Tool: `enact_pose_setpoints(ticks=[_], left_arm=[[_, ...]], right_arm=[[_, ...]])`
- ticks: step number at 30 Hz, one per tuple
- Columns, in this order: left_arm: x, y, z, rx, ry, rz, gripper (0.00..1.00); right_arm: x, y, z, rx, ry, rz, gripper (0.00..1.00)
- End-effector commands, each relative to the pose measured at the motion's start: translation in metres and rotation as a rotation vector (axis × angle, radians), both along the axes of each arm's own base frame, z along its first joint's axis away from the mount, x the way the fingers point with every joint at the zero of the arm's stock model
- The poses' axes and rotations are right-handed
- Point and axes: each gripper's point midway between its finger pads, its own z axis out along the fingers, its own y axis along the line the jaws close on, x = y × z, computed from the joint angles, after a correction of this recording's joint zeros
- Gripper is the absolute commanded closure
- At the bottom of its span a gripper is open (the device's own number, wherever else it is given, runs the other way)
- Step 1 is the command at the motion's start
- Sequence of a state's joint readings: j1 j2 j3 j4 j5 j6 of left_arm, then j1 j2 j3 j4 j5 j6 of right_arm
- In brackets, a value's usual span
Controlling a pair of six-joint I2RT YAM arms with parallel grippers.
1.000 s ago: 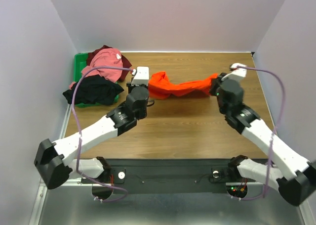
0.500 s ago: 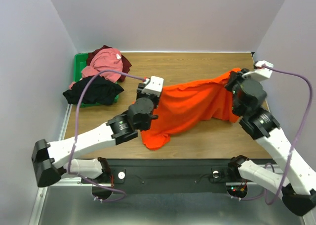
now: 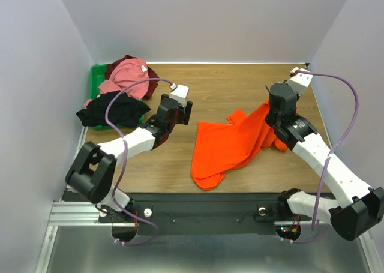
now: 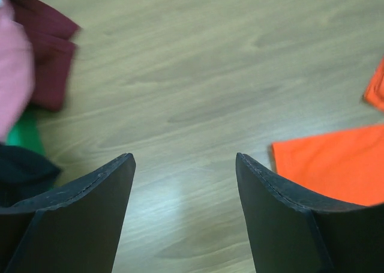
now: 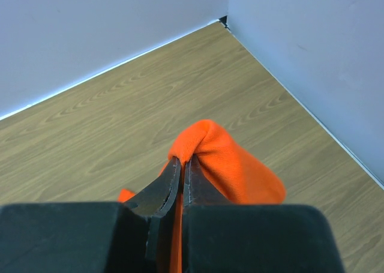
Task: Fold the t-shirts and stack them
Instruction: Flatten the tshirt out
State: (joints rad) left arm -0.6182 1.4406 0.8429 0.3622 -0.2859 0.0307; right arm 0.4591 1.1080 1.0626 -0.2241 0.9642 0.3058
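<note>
- Since the frame half a second earlier, the left pincer (image 4: 185,164) had let go of the orange t-shirt (image 3: 231,144) and moved lower. The cloth, then stretched between both arms, had come down mostly onto the worktop, its right end still held up.
- Left pincer: released, jaws wide apart with only bare worktop (image 3: 228,84) between them. In the wrist view an orange edge lay just beside its right finger, not touching.
- Right pincer (image 5: 183,162): clenched on a bunched fold of the orange t-shirt, which bulged past the fingertips.
- The orange t-shirt lay right of centre on the worktop, doubled over on itself. One end rose to the right pincer and the other trailed toward the near edge.
- The pink t-shirt (image 3: 126,75), maroon t-shirt (image 3: 153,76) and black t-shirt (image 3: 114,110) were piled on and over the bin at far left, well apart from the orange one.
- Judged step: spreading the orange t-shirt flat before any fold. It was early in the task, with nothing folded or stacked.
- To do it well, the left pincer probably needed to take a hem corner or shoulder, not mid-panel, and only a single layer.
- The right grasp should hold while both arms draw apart and lay the cloth down low and flat.
- Risks: pinching two layers, twisting the body, or dragging cloth off the near edge.
</note>
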Motion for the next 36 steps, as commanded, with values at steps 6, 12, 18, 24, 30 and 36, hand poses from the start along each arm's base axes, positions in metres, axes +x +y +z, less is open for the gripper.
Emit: enact_pose_setpoints(ticks=[6, 12, 18, 24, 30, 36], left_arm=[[0.008, -0.068, -0.022, -0.182, 0.106, -0.287, 0.20], [0.026, -0.091, -0.046, -0.174, 0.166, -0.325, 0.20], [0.036, -0.095, -0.060, -0.162, 0.196, -0.302, 0.20], [0.040, -0.101, -0.083, -0.118, 0.238, -0.292, 0.21], [0.042, -0.102, -0.094, -0.096, 0.260, -0.273, 0.25], [0.038, -0.106, -0.107, -0.043, 0.282, -0.265, 0.29]], right_arm=[[0.003, -0.002, 0.004, 0.034, -0.055, -0.014, 0.99], [0.003, 0.002, 0.001, 0.044, -0.054, 0.014, 0.99], [0.004, 0.004, -0.002, 0.049, -0.052, 0.030, 0.99], [0.006, 0.006, -0.004, 0.050, -0.047, 0.040, 0.99], [0.006, 0.007, -0.005, 0.050, -0.048, 0.042, 0.99], [0.006, 0.006, -0.007, 0.048, -0.045, 0.039, 0.99]])
